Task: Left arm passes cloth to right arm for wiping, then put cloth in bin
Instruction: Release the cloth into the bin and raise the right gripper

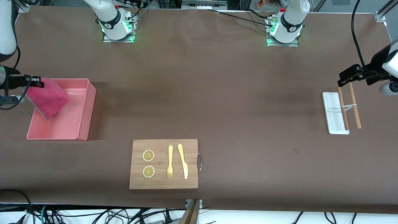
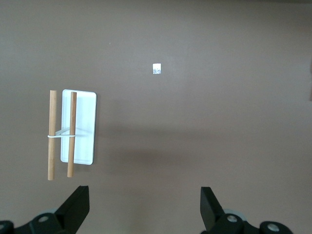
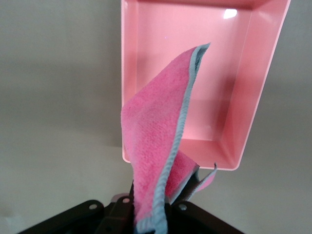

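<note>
Now your right tool (image 1: 36, 81) is pinching the cloth (image 1: 48, 97) over the bin (image 1: 84, 124); left tool (image 2: 145, 207) waits, fingers spread, over the tabletop (image 1: 217, 93) nr the white tray (image 1: 330, 109).

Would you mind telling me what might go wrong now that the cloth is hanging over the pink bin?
1. The right end effector pinches the cloth by one edge, above the bin wall toward the right arm's end of the table. Released here, the cloth might drape over that wall or land outside.
2. The fuzzy cloth may cling to a finger instead of falling.

The left end effector waits open over the white tray and sticks, posing little risk.
</note>
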Controlling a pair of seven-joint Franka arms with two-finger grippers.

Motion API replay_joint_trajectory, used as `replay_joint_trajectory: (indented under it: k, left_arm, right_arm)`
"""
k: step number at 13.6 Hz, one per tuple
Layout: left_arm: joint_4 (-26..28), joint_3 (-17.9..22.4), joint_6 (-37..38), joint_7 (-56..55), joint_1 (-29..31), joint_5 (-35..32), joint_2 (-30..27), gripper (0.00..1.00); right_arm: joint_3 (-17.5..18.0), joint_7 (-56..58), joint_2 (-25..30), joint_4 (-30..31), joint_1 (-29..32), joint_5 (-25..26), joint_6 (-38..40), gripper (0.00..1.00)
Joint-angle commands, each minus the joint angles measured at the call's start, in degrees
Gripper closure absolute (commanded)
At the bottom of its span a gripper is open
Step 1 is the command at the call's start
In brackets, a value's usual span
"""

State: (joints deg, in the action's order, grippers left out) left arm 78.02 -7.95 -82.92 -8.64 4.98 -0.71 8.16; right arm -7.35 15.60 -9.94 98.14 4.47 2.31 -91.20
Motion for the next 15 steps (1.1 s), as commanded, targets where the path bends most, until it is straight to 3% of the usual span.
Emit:
replay_joint_trajectory:
  k: [1, 2, 5, 7, 9, 15]
  left_arm:
    - [0.6, -0.1, 0.7, -0.3, 0.7, 0.9, -0.3, 0.00]
    - [0.7, 0.0, 0.9, -0.3, 0.8, 0.9, -0.3, 0.00]
    - [0.7, 0.2, 1.4, -0.6, 0.9, 0.7, -0.1, 0.00]
    - [0.7, 0.2, 1.4, -0.6, 1.0, 0.7, 0.3, 0.00]
    - [0.6, 0.5, 1.3, -0.6, 1.1, 0.2, 1.3, 0.00]
    - [0.6, 0.7, 1.3, -0.8, 1.6, 0.0, 1.2, 0.00]
  right_arm:
    - [0.8, 1.3, 2.8, 3.0, 1.4, 0.9, -1.0, 0.43]
    - [0.8, 1.8, 3.3, 2.7, 1.3, 1.3, -1.0, 0.00]
    - [3.7, 2.6, 4.6, 0.6, 1.4, 3.1, -1.5, 0.00]
    - [4.0, 3.2, 4.8, -0.8, 2.4, 1.4, -3.2, 0.00]
    - [7.0, 1.9, 8.4, -1.0, 2.6, -1.2, -2.7, 0.00]
    - [12.9, -11.3, 12.9, -3.5, 2.6, -1.6, 3.8, 0.00]
